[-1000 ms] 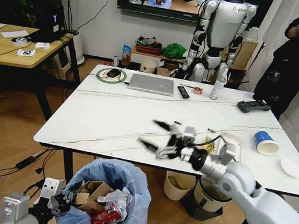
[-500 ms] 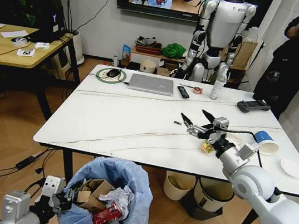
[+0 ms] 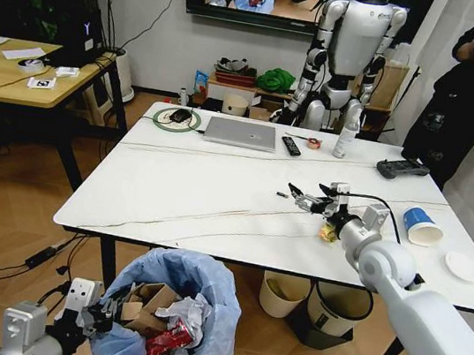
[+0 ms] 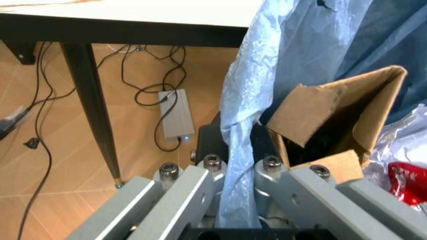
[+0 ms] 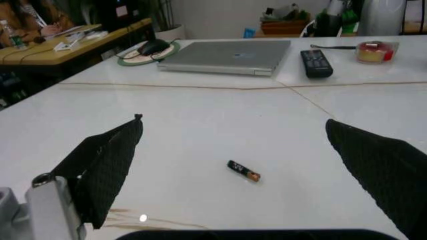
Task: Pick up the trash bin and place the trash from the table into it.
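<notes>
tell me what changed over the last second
The right hand, open and empty, swung from the table's near edge out over the table toward a small battery. The left hand stayed clamped on the trash bin's blue bag below the table edge; the paper cup and yellow wrapper did not move.

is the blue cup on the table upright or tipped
Tipped: the cup lies on its side on the table, white mouth facing the front edge.
</notes>
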